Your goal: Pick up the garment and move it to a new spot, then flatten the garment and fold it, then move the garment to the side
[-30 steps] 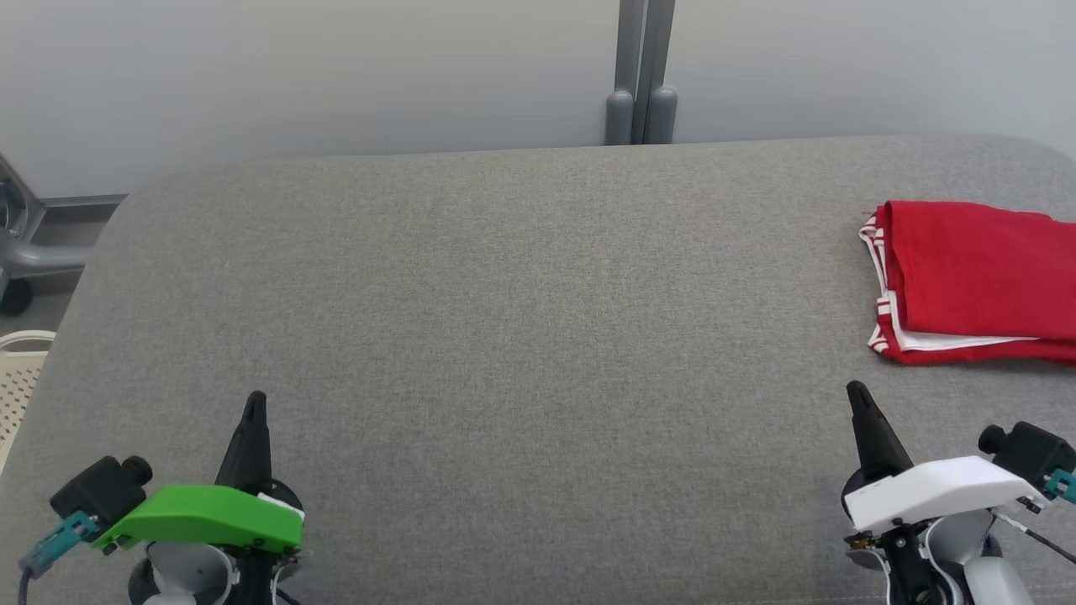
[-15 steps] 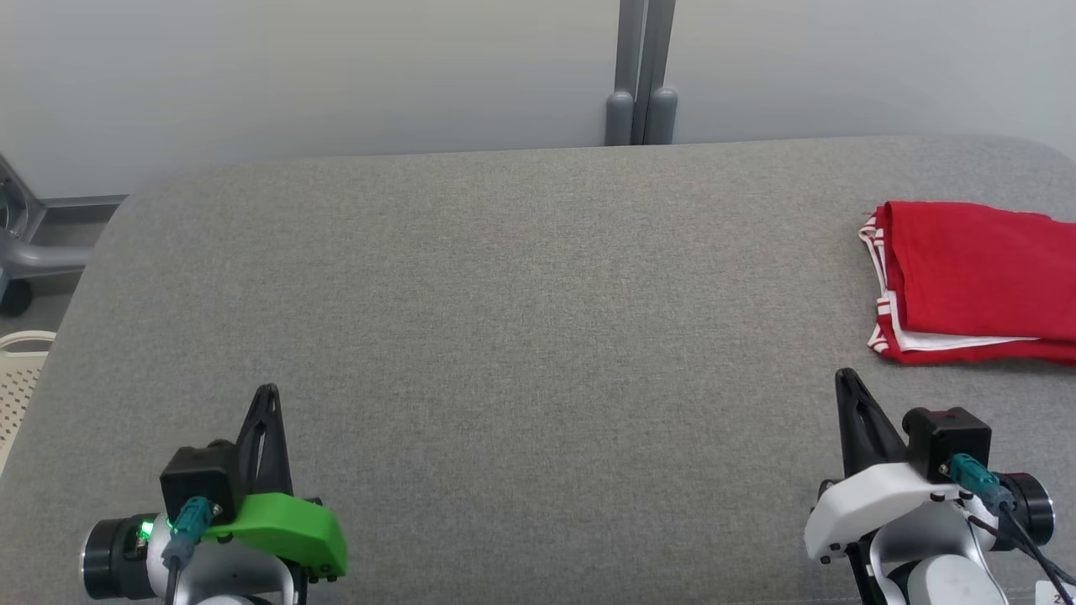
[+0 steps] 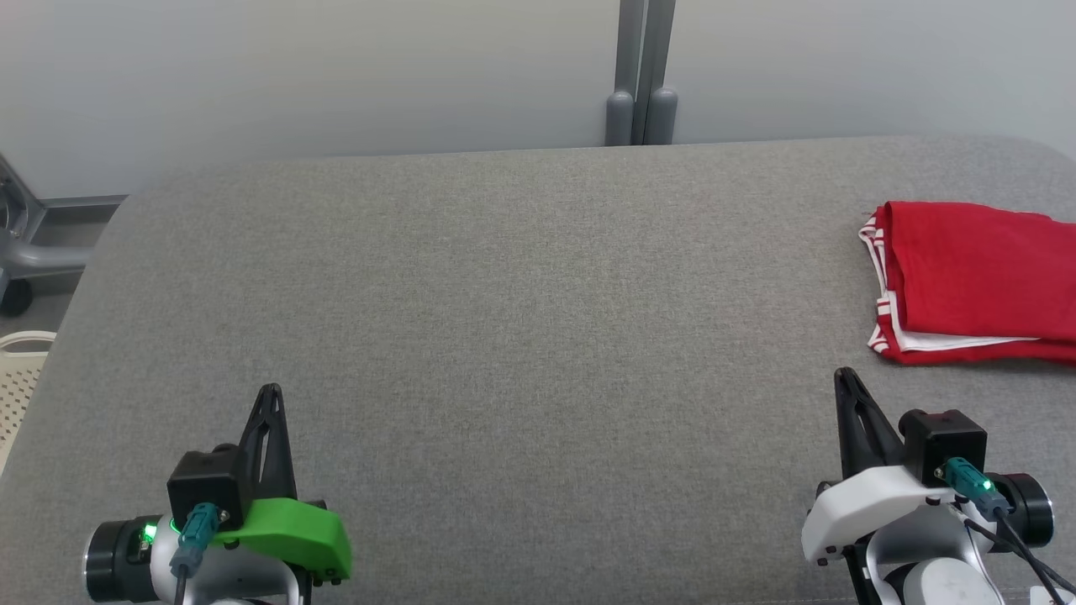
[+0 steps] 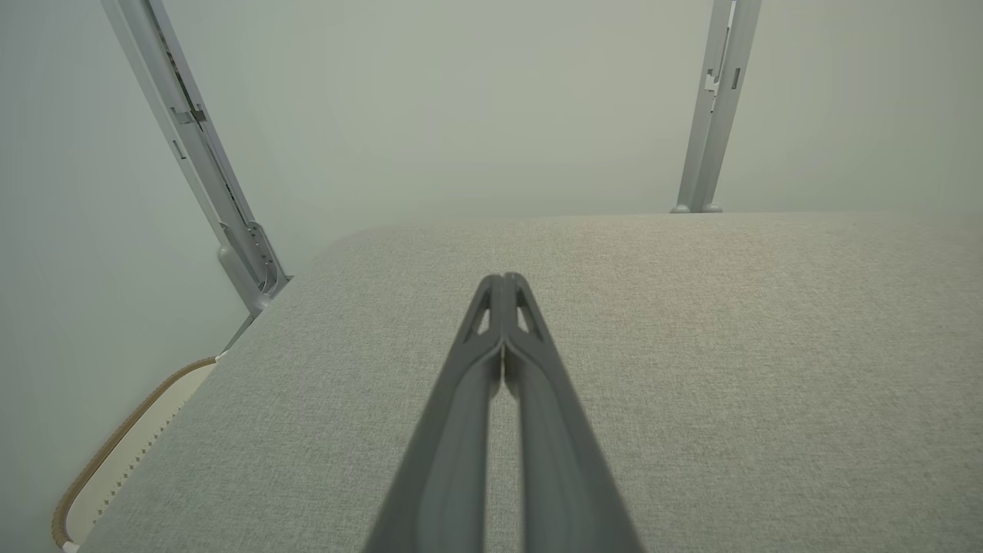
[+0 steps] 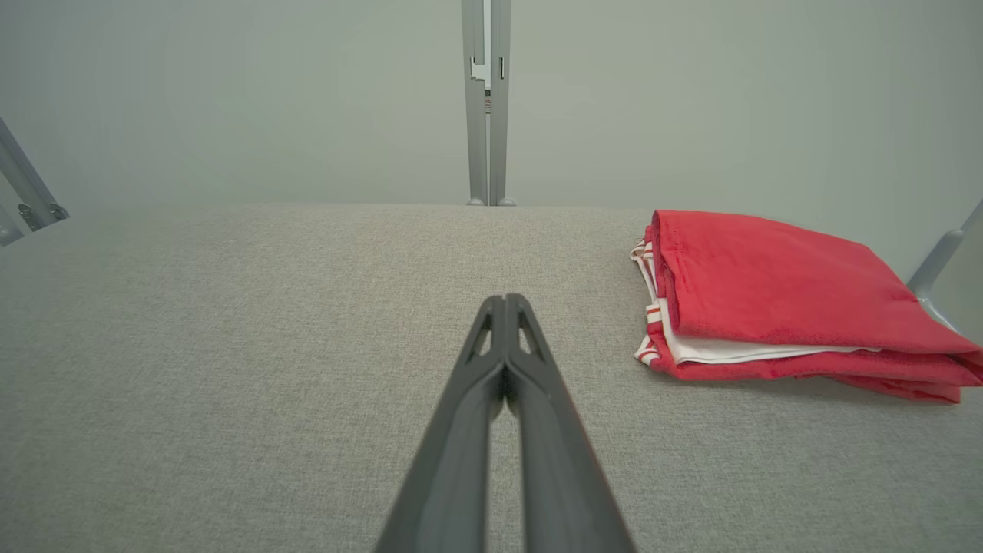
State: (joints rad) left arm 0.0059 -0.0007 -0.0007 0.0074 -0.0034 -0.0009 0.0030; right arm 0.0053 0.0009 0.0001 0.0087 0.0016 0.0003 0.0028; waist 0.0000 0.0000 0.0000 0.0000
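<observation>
Head view: the folded red garment (image 3: 979,277) is noted at the table's (image 3: 521,319) right side, ahead-right of the right pincer (image 3: 844,376), long axis running across. Both pincers are seen closed and empty. The left pincer (image 3: 271,393) is placed well apart from it.

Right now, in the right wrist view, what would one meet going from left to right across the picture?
A slanted metal strut at the left edge → right gripper, shut → folded red garment → grey strut at the right edge.

— How is the garment (image 3: 979,277) being displayed?
— Folded flat: red layers are being shown stacked, white and striped edges being exposed on its left side.
— Where?
— It is being supported by the grey surface (image 3: 521,336), far right.
</observation>
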